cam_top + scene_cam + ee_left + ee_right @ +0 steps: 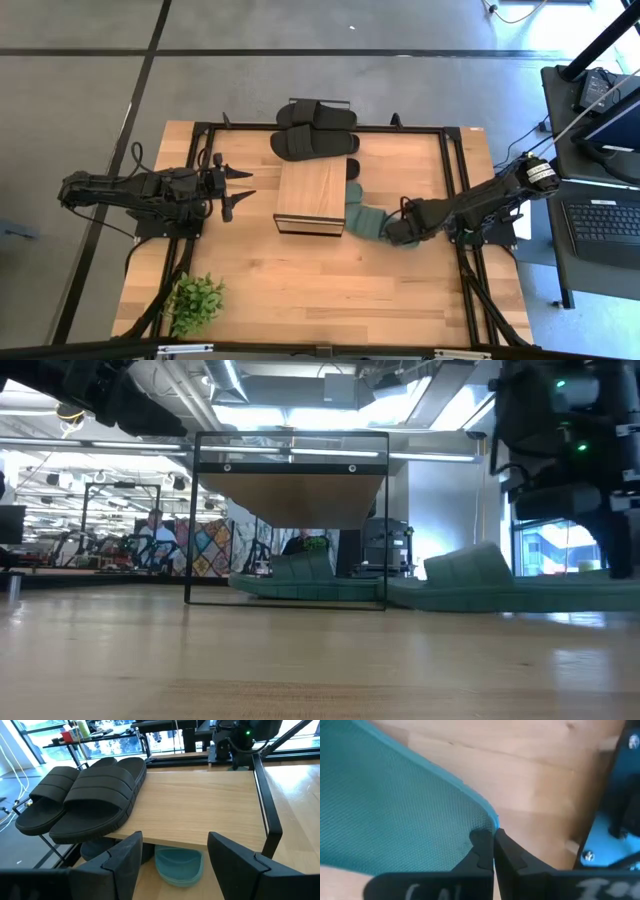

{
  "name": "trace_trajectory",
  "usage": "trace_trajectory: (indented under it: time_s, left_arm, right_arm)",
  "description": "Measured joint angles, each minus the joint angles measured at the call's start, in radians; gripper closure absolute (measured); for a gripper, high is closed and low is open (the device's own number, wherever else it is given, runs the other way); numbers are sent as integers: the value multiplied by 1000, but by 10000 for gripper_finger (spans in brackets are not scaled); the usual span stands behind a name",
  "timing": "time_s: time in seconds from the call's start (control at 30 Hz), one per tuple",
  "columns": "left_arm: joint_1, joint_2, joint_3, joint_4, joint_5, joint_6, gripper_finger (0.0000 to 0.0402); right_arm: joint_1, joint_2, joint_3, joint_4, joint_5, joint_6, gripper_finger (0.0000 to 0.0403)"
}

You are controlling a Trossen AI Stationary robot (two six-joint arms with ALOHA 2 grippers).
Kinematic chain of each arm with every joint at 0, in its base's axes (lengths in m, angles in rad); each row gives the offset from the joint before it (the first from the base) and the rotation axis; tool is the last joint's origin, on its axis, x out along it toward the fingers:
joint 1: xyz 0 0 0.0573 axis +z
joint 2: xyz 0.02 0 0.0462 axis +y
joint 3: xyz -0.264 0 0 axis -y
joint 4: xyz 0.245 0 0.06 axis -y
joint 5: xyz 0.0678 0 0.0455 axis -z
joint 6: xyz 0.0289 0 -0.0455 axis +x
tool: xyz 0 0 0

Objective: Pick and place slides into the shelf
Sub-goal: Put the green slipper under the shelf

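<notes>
Green slide (368, 221) lies on the table at 3 o'clock of the shelf (312, 195), toe near it. Looks light, flexible rubber; pinch its thin edge. Right gripper (493, 849) fingers clamped there. Left gripper (240, 190) at 9 o'clock, fingers apart.

A robotics lab: laptop (605, 218) beside the table; workbenches (120, 555) behind.

The shelf (312, 195) is a light wooden plank on a thin black frame. Two black slides (316, 143) lie side by side on its far end, overhanging the edge. One dark green slide (178, 865) lies beneath the plank. A second green slide (368, 220) lies at the shelf's right side, its heel edge pinched by the right gripper (493, 851).
</notes>
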Motion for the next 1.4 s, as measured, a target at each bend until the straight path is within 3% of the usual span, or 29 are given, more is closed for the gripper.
trace_trajectory:
  time_s: [0.77, 1.1, 1.17, 1.3, 1.4]
  left_arm:
    - [0, 0, 0, -4, 0, -7, 185]
    - [0, 0, 1, -21, -3, -14, 185]
    - [0, 0, 2, -83, -56, -68, 185]
    - [1, 56, 2, -210, -277, -204, 185]
    - [2, 103, 2, -217, -260, -233, 185]
  right_arm:
    - [-245, -1, 2, 169, 71, -450, 402]
    - [-300, 30, 4, 272, 86, -558, 402]
    - [-301, 45, 4, 273, 86, -562, 402]
    - [-301, 68, 4, 272, 81, -586, 402]
    - [-301, 76, 4, 272, 78, -600, 402]
